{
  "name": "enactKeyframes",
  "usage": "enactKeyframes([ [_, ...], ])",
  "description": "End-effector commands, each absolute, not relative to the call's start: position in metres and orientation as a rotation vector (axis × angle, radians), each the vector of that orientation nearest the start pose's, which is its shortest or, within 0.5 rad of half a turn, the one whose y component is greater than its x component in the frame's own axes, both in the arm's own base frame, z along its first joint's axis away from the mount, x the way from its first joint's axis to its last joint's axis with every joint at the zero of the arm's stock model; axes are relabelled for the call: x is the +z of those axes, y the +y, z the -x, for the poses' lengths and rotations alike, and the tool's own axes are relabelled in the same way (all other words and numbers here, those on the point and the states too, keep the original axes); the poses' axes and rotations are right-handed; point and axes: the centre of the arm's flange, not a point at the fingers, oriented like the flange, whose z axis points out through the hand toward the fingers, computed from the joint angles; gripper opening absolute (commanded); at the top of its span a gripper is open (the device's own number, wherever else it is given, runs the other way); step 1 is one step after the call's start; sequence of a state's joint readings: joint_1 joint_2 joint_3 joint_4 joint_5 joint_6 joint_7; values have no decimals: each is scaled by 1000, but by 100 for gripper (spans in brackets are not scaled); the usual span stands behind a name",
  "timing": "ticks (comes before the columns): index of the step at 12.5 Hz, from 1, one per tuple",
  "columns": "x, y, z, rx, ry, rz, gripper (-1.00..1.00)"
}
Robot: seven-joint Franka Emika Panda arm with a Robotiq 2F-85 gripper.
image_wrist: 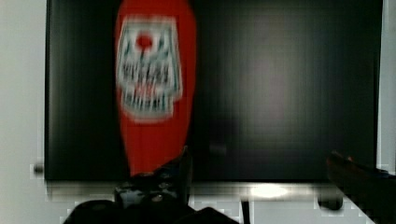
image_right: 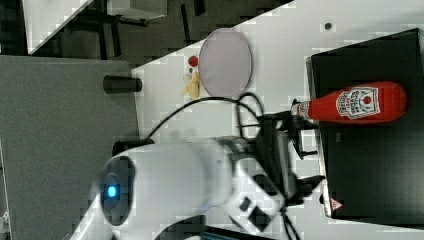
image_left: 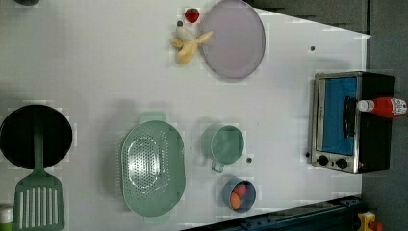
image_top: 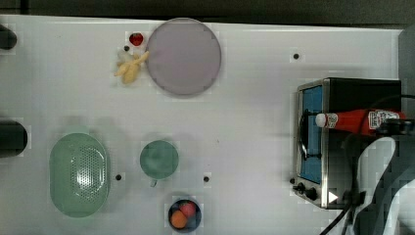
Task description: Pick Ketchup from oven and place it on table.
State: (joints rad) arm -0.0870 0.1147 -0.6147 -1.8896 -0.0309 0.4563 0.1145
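The white arm reaches across the right view from the lower left, its black wrist bent toward the right view's right. The tool stands with its two fingers spread wide apart, holding nothing.

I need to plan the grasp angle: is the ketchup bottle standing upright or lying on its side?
Lying on its side. The ketchup bottle rests flat along the oven's black top, white cap overhanging the front edge above the door.

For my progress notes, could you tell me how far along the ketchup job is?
Nothing is done yet: the Ketchup lies on top of the oven. In hand: the tool is open near the bottle, gripping nothing. Left: grasp, lift and set it on the table.
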Motion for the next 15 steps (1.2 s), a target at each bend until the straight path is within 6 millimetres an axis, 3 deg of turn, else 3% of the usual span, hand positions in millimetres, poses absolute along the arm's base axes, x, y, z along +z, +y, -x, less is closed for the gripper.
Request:
enactKeyframes([
  [1, 468, -378, -489, -222, 2296, 2270, 100],
  [6, 404, -404, -505, -197, 2382, 2157, 100],
  [10, 381, -410, -512, -253, 2397, 2147, 100],
  [13, 362, -412, -508, -192, 2420, 2113, 100],
  [14, 359, -413, -508, -196, 2425, 2094, 92],
  [15, 358, -413, -507, -198, 2425, 2083, 68],
])
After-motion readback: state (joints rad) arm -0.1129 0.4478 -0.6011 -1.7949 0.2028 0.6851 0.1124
